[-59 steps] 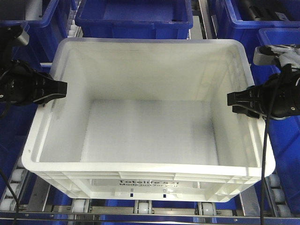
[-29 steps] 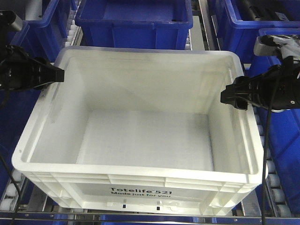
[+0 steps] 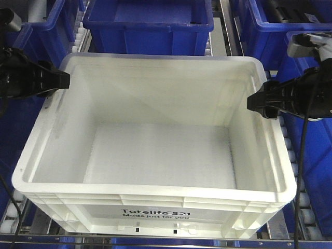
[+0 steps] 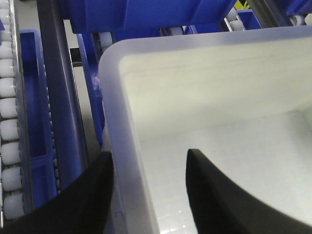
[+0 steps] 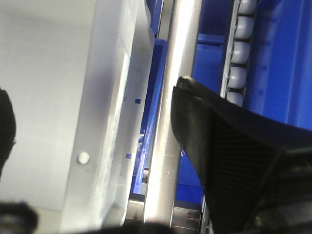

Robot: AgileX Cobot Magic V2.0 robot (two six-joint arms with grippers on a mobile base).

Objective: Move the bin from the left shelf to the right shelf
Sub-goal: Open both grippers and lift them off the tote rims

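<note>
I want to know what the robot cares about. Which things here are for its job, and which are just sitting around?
For the job:
- large white rectangular plastic bin
- left gripper, straddling its left wall
- right gripper, straddling its right wall

Just there:
- dark blue plastic crates
- white shelf rollers

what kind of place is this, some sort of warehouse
Probably a warehouse or logistics picking area: a white bin sits on flow-rack rollers, with dark blue crates stored in neighbouring lanes.
</note>
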